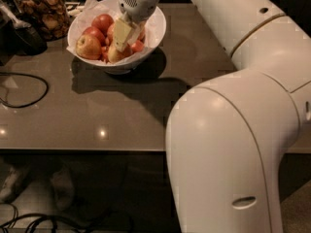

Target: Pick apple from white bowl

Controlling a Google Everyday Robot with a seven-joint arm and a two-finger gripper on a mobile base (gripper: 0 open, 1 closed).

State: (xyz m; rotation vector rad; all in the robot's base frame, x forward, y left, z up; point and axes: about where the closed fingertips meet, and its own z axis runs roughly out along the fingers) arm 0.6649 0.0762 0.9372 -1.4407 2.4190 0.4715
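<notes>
The apple (115, 55) lies at the near side of the white bowl (156, 38), on crinkled paper and packed against the neighbouring apples (89, 46). I judge it firm, fairly heavy and smooth-skinned, so it may slip or bruise; grip it across its widest girth. My pincer (118, 46) is inside the bowl just above it; I cannot tell whether it is wide or narrow. The neighbours crowd the approach. A snack jar (43, 11) stands beside the bowl, and a black cable (29, 76) lies apart on the bench (121, 115).

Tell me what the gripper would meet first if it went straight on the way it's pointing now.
Most likely the yellowish apple just below the gripper, which points down into the white bowl. Depth is unclear, so they may already be touching.
</notes>
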